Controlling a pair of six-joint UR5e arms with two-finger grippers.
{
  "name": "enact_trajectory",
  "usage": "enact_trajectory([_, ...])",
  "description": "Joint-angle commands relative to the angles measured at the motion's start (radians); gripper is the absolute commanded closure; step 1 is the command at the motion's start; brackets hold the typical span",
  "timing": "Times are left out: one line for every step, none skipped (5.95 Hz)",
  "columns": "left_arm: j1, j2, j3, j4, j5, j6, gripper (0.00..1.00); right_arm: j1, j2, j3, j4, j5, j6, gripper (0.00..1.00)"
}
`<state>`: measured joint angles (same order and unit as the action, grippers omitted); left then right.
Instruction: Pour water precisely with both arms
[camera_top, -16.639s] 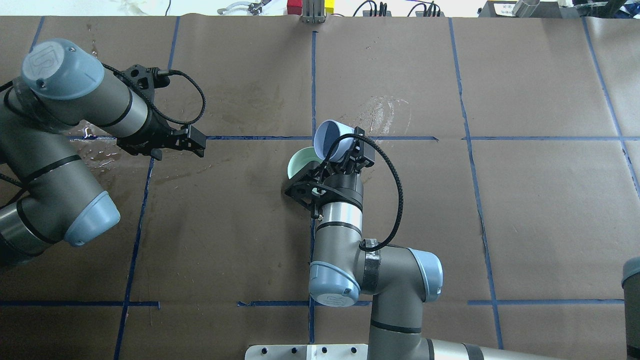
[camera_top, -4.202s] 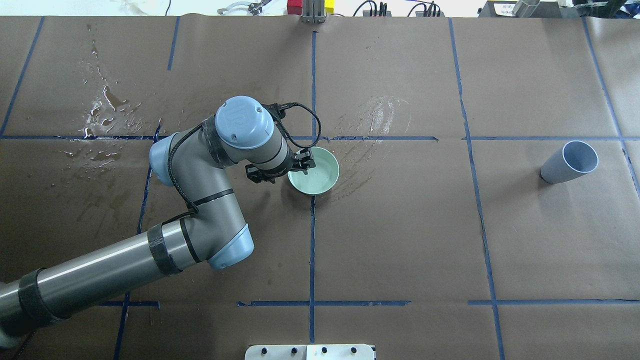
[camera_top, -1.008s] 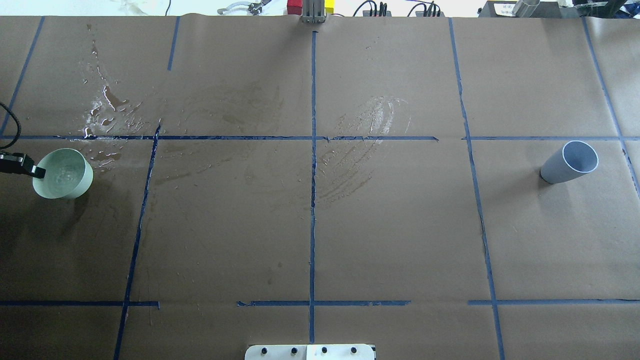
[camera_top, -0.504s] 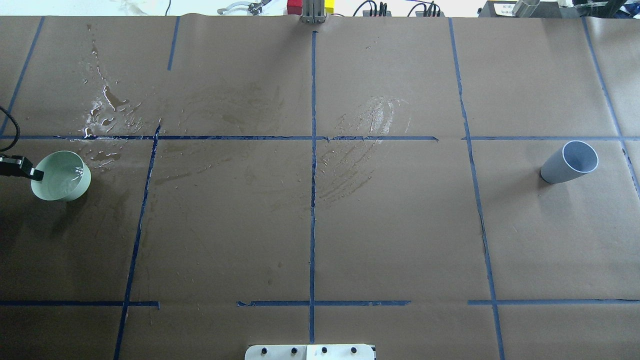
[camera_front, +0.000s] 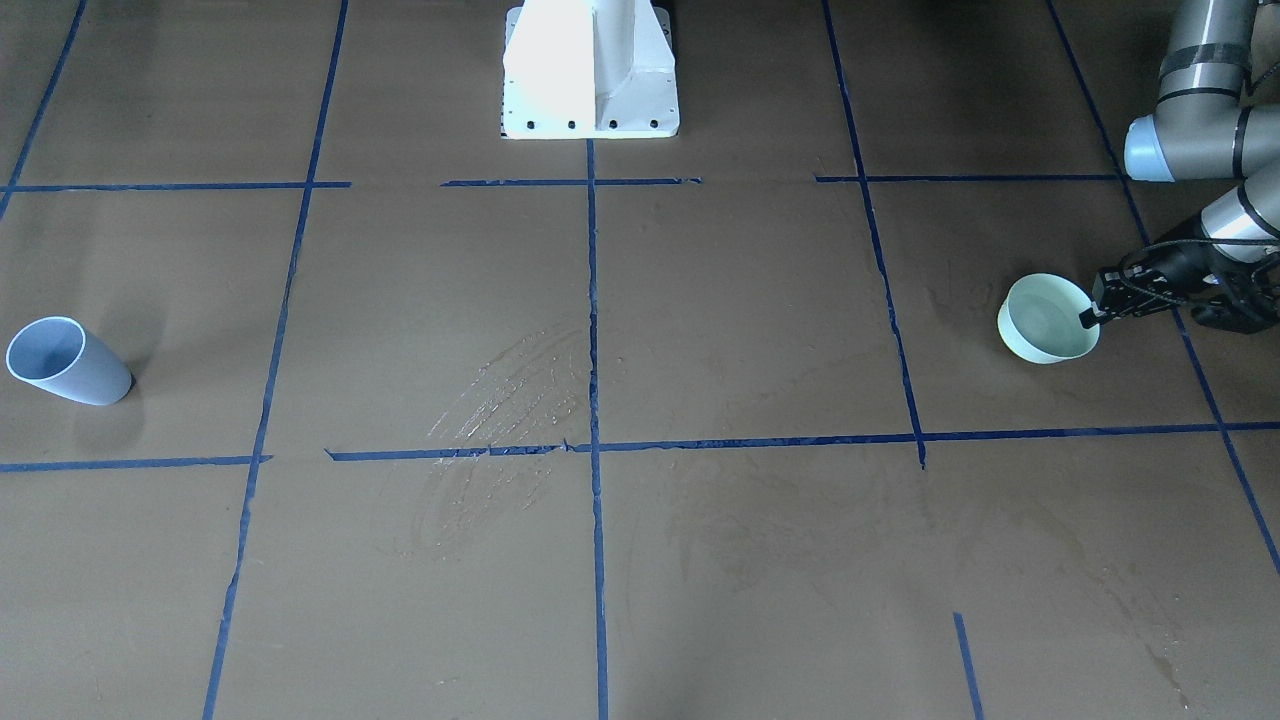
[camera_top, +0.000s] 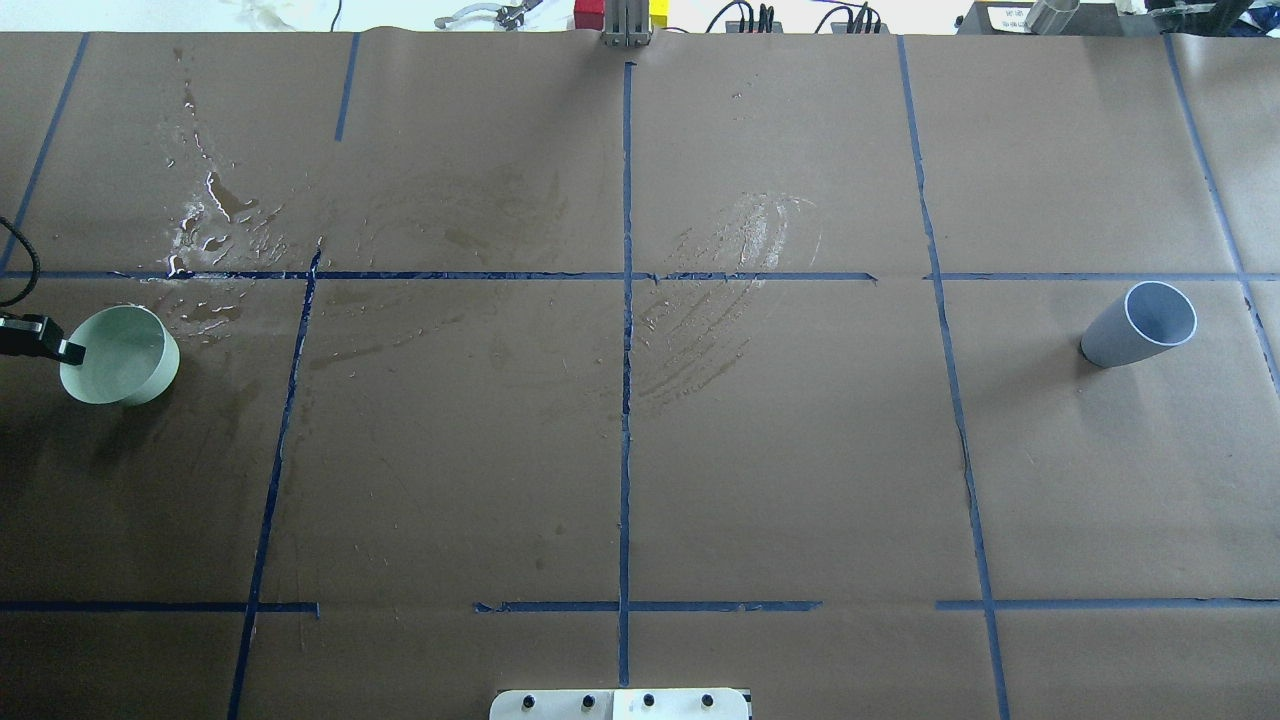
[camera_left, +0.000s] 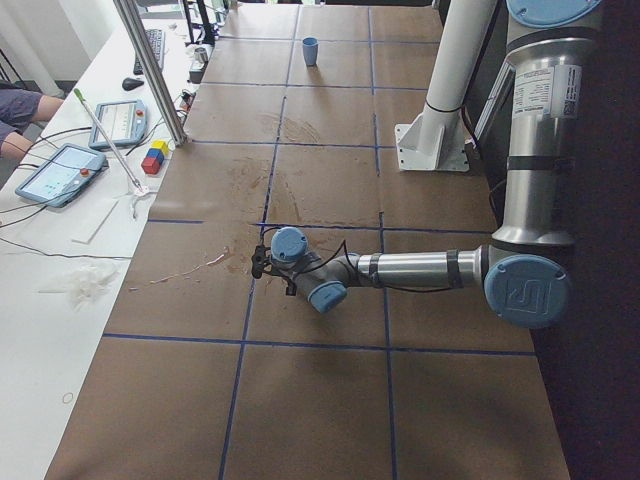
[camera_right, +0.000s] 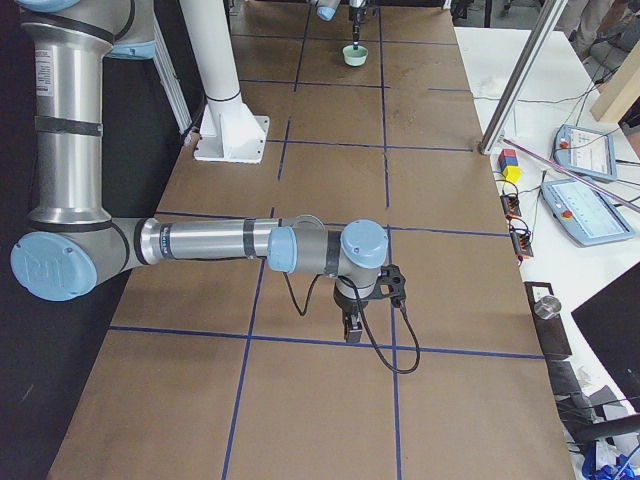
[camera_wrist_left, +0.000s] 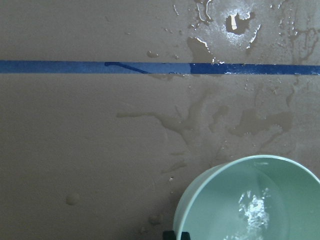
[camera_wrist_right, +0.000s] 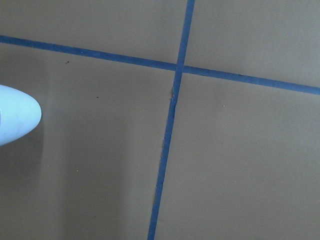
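Mint bowl (camera_front: 1032, 346) is clamped by its rim in my left pincer (camera_front: 1088, 317), water (camera_wrist_left: 255, 207) glinting inside it. My right pincer (camera_right: 352, 326) hangs over brown paper (camera_right: 450, 300); it is empty, but whether it is clenched I cannot tell.

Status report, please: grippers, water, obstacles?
Left gripper shut on green bowl rim; right gripper state unclear. Water in bowl. Spilled puddles beside it.

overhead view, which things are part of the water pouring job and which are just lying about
In the job: green bowl, water in it, blue cup, left gripper on the bowl's rim.
Lying about: spilled puddles, coloured blocks, white pedestal.
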<state>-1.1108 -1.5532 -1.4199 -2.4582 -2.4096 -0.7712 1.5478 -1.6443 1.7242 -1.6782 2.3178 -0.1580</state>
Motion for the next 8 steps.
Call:
enact_trajectory([0.0,0.001,0.002,0.001,0.022,0.001,0.9,0.0,0.0,0.0,0.0,0.0,0.0,0.0])
enact_trajectory([0.002,-0.001,0.002,0.001,0.047,0.001,0.82,0.0,0.0,0.0,0.0,0.0,0.0,0.0])
enact_trajectory([0.002,-0.001,0.002,0.001,0.049,0.001,0.7,0.0,0.0,0.0,0.0,0.0,0.0,0.0])
enact_trajectory([0.002,-0.001,0.002,0.001,0.049,0.001,0.53,0.0,0.0,0.0,0.0,0.0,0.0,0.0])
enact_trajectory([0.002,-0.005,-0.005,0.002,0.049,-0.002,0.31,0.0,0.001,0.0,0.0,0.0,0.0,0.0])
enact_trajectory([-0.004,-0.011,-0.014,0.005,0.047,0.0,0.0,0.0,0.001,0.0,0.0,0.0,0.0,0.0])
enact_trajectory([-0.047,-0.005,-0.017,0.005,0.047,0.019,0.0,0.0,0.003,0.002,0.0,0.0,0.0,0.0])
enact_trajectory([-0.07,-0.002,-0.019,0.017,0.041,0.092,0.0,0.0,0.006,0.002,0.0,0.0,0.008,0.0])
